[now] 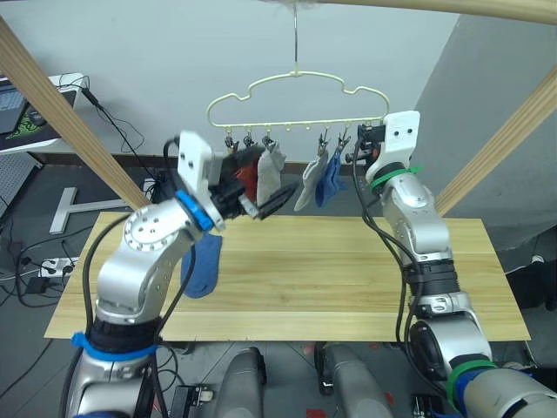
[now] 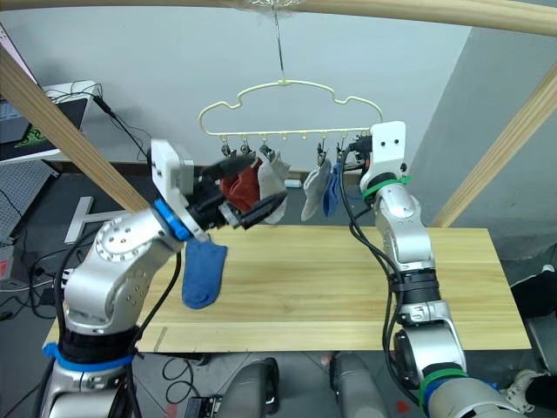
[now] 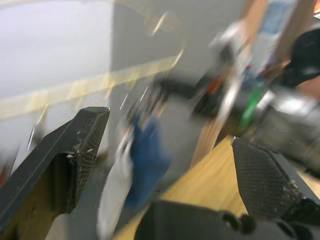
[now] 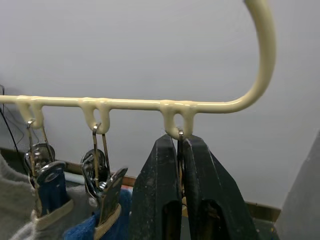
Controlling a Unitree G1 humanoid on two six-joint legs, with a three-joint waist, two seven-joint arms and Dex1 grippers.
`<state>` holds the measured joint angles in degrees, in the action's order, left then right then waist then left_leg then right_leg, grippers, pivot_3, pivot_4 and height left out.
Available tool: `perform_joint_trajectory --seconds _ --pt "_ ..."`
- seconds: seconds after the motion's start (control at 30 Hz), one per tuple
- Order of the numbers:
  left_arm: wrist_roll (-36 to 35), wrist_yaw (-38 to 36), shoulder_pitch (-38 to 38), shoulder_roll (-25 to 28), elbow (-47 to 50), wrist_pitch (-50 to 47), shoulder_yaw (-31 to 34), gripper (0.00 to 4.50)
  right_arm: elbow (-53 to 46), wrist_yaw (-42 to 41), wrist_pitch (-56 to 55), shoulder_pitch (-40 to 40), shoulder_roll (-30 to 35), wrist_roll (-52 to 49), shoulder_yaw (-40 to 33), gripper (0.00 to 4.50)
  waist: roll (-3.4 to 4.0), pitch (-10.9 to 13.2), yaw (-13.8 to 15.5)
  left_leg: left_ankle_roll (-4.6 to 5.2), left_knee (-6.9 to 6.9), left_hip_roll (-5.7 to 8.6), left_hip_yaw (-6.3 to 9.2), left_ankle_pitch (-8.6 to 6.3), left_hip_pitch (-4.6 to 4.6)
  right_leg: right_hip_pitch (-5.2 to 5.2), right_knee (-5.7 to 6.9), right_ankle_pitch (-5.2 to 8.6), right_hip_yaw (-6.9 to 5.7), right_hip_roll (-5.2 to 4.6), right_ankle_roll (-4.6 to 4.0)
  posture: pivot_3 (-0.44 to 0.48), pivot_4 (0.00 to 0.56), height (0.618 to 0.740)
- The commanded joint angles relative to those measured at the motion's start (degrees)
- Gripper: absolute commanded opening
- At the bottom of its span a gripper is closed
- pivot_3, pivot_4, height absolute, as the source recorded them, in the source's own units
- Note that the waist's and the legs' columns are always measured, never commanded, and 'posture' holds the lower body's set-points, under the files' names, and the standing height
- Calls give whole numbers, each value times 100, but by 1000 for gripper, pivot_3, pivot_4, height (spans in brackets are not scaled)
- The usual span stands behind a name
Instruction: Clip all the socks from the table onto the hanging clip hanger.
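While the hanger [image 1: 296,103] hangs above the worktop [image 1: 348,270], five socks dangle from its clips: two red socks [image 2: 237,185] and a grey sock [image 1: 271,170] near the left tool [image 2: 246,185], then a second grey sock [image 1: 309,185] and a blue sock [image 1: 331,181]. Another blue sock [image 2: 202,272] lies on the worktop below the left tool, whose fingers gape wide. At the hanger's last clip [image 4: 178,142], the right tool [image 4: 179,165] is pinched on that clip. The left wrist view is blurred.
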<state>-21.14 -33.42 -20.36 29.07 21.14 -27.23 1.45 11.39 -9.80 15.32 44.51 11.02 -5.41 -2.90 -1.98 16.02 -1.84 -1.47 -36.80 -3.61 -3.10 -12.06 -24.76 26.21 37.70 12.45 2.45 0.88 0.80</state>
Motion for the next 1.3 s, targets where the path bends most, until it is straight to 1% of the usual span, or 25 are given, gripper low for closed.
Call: perform_joint_trajectory --seconds 0.03,0.1,0.13,0.2,0.23,0.3,0.4,0.5,0.53,0.6,0.77,1.0,1.03,1.07,1.17,1.27,1.3 --pt "462 331 493 26 -429 280 123 4500 -529 -349 390 -64 234 -129 25 42 0 2 6 0 -1 -2 2 0 0 0 1 0 0 0 0 23 299 740" --pt "593 332 658 40 -627 452 133 4500 -638 -443 529 -88 306 -155 34 42 0 2 10 0 -2 -1 5 0 0 0 3 1 -1 0 -2 23 299 740" --pt "704 399 829 46 -925 562 190 4500 -734 -500 687 -110 358 -199 7 42 1 3 11 0 -3 -1 5 0 0 0 4 1 -2 0 -2 10 303 740" --pt "1149 612 1117 181 -1903 1004 247 4500 -970 -664 1101 -160 488 -328 -53 42 2 4 12 0 -2 -4 1 0 1 0 3 1 -2 -4 -3 10 303 740" --pt "1349 813 1143 203 -2417 1233 297 4500 -1074 -736 1245 -178 575 -346 -55 42 4 5 7 0 -2 -3 -2 0 3 0 4 1 0 -5 -3 -6 305 740" --pt "1665 1013 1046 247 -3122 1702 225 4500 -1218 -779 1439 -196 670 -366 -45 42 4 8 4 1 -2 -5 -7 -1 2 3 2 2 1 -6 -4 -6 305 740" --pt "1906 1081 688 142 -4121 2178 91 4500 -1376 -729 1667 -227 665 -392 -50 42 2 10 34 1 1 -6 -4 -1 -2 5 -1 2 -5 -13 -5 -18 306 740" --pt "1872 1149 335 -22 -4833 2310 192 4500 -1484 -697 1801 -243 618 -373 -33 42 1 13 64 1 -1 -5 -4 0 -4 4 -1 2 -7 -22 -4 -18 306 740" --pt "1877 1136 234 -63 -5050 2380 191 4500 -1511 -693 1836 -240 611 -374 -36 42 0 13 60 1 -4 -4 -7 0 -5 3 -2 2 -7 -24 -4 -30 306 740" --pt "1907 1110 123 -95 -5306 2518 173 4500 -1542 -695 1881 -235 606 -374 -44 42 0 13 27 2 -5 -2 -16 -1 -6 3 -6 1 -1 -30 -1 -30 306 740" --pt "1545 794 -313 -314 -5622 2582 338 4500 -1668 -657 2012 -273 620 -362 -75 42 -2 14 17 3 4 -3 -10 -2 -6 3 -7 1 -10 -30 0 -43 307 740" --pt "1777 645 -525 -358 -6426 2504 126 4500 -1688 -643 2037 -308 609 -359 -80 42 -3 14 -2 3 4 0 -10 -2 -4 2 -7 1 -10 -21 0 -43 301 740" --pt "1875 559 -501 -340 -6489 2403 2 4500 -1694 -649 2041 -306 614 -362 -79 42 -3 14 1 3 4 0 -10 -2 -4 2 -6 1 -10 -21 0 -43 301 740" --pt "1980 543 -443 -314 -6548 2311 -95 4325 -1696 -685 2032 -297 637 -368 -69 14 -2 14 1 3 3 0 -9 -2 -4 1 -5 1 -11 -21 0 -43 301 740" --pt "2004 561 -323 -321 -6635 2132 -106 3707 -1666 -770 1973 -277 706 -348 -42 0 -1 12 -1 3 2 -1 -11 -2 2 -5 -5 1 -7 -22 0 -50 298 740" --pt "1860 498 -248 -384 -6462 2087 -19 2694 -1633 -814 1984 -264 733 -357 -53 0 -1 11 -16 3 -1 -1 -15 -2 7 -8 -2 1 -4 -22 0 -50 298 740" --pt "1837 479 -228 -395 -6415 2078 -9 2418 -1614 -830 1980 -257 742 -358 -51 0 -1 12 -17 3 -1 -2 -14 -2 8 -8 0 1 -4 -22 0 -50 298 740"
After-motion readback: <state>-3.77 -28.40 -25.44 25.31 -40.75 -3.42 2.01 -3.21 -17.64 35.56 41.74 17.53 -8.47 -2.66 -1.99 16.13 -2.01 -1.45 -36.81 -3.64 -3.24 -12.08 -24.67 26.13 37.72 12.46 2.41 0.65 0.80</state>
